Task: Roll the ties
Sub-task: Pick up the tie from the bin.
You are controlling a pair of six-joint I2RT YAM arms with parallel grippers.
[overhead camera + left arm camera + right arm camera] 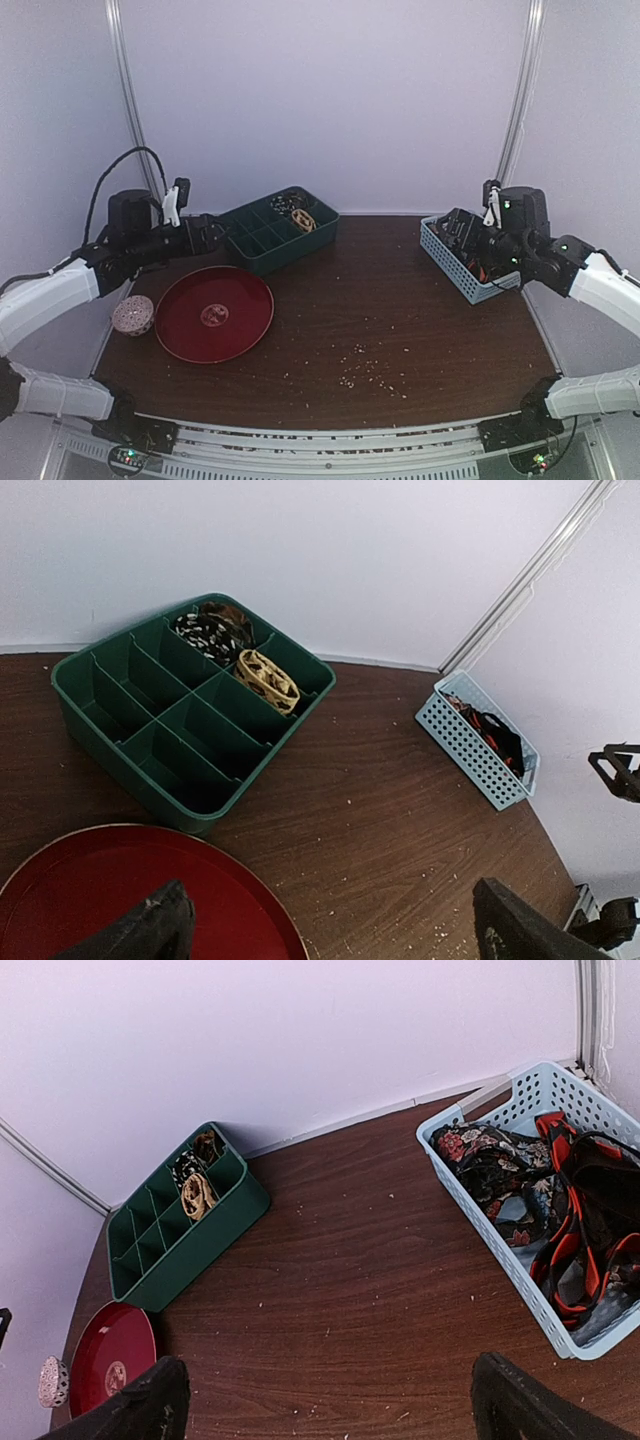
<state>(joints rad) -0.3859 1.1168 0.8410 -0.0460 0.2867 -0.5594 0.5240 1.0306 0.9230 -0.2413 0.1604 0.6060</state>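
An orange-red and black striped tie (pixel 580 1230) and a dark floral tie (pixel 495 1175) lie loose in the light blue basket (pixel 500 1250) at the right. A tan rolled tie (pixel 268 678) and a dark patterned rolled tie (pixel 208 632) sit in the back compartments of the green divided tray (pixel 120 750). My left gripper (pixel 330 942) is open and empty above the table by the red plate. My right gripper (pixel 325 1415) is open and empty above the bare wood, left of the basket. Both hover clear of the ties.
A red round plate (pixel 213 313) lies at front left, a speckled pinkish ball (pixel 132 315) beside it. The green tray (pixel 278 230) stands at back left, the basket (pixel 462 262) at right. Crumbs (pixel 365 365) dot the wood. White walls enclose the back and sides.
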